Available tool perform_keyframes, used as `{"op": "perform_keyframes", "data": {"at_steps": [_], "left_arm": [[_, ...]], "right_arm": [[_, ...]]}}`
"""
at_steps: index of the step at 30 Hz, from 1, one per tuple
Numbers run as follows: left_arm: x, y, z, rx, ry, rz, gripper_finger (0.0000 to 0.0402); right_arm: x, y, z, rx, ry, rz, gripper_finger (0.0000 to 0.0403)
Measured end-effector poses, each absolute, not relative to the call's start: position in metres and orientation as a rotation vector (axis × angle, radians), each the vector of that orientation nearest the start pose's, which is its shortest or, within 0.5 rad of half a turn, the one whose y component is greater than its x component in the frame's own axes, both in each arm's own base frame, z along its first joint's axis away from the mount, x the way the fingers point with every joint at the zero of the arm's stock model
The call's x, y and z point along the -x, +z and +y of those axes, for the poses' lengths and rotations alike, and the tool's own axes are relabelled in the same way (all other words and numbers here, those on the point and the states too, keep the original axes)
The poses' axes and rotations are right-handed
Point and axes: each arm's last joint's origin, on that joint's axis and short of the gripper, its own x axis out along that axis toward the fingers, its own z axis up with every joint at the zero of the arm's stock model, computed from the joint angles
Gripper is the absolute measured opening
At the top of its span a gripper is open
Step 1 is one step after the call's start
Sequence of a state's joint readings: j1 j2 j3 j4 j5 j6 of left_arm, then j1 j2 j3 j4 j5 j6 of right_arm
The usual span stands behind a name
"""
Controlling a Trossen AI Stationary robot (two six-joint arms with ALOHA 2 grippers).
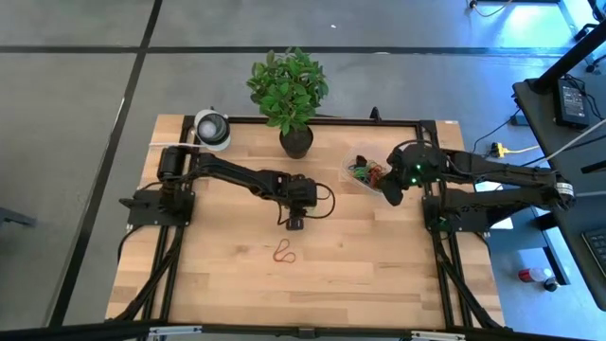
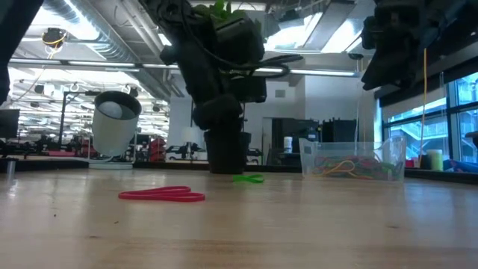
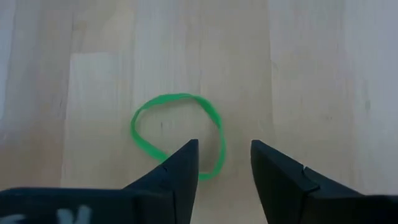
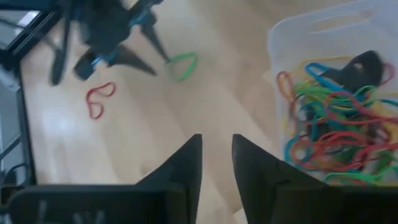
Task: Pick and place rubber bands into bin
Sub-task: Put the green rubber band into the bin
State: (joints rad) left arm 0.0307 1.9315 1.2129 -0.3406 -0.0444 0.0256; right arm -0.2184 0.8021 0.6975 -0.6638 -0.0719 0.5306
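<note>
A green rubber band lies flat on the wooden table, also seen in the low view. My left gripper hangs open just above it, with the band's near side under its fingertips; I see no touch. A red rubber band lies nearer the table's front edge. The clear bin stands at the back right with several coloured bands in it. My right gripper is open with nothing between its fingers. It is raised above the table beside the bin's near side.
A black plant pot with a leafy plant stands at the far edge, just behind my left gripper. A round white-and-grey object sits at the far left corner. Bare wood spreads across the table's near half around the red band.
</note>
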Motion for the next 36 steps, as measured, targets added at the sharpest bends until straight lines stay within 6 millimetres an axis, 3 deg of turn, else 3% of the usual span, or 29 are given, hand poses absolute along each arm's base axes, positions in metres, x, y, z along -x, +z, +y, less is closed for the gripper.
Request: {"op": "perform_keyframes", "data": {"at_steps": [5,9,13,16,22,31,36], "left_arm": [[-0.384,0.147,0.019,-0.094,0.048,1.077,0.0122],[-0.384,0.147,0.023,-0.082,0.031,1.079,0.0077],[-0.383,0.146,0.024,-0.09,-0.015,1.077,0.0021],[-0.384,0.146,0.021,-0.089,-0.039,1.075,0.0006],[-0.384,0.146,0.012,-0.143,-0.039,1.079,0.0017],[-0.385,0.147,0.012,-0.107,0.057,1.071,0.0102],[-0.39,0.13,0.01,-0.051,0.057,1.082,0.0117]], "right_arm": [[-0.15,0.261,-0.018,-0.637,-0.275,0.734,0.0059],[-0.142,0.26,-0.003,-0.632,-0.206,0.809,0.0011],[-0.128,0.258,0.009,-0.602,-0.146,0.886,0.0009],[-0.116,0.259,0.014,-0.609,-0.126,0.919,0.0006],[-0.099,0.265,0.016,-0.619,-0.106,0.869,0.0006],[-0.086,0.27,0.014,-0.575,-0.071,0.788,0.0005],[-0.085,0.271,0.014,-0.538,-0.052,0.778,0.0007]]}}
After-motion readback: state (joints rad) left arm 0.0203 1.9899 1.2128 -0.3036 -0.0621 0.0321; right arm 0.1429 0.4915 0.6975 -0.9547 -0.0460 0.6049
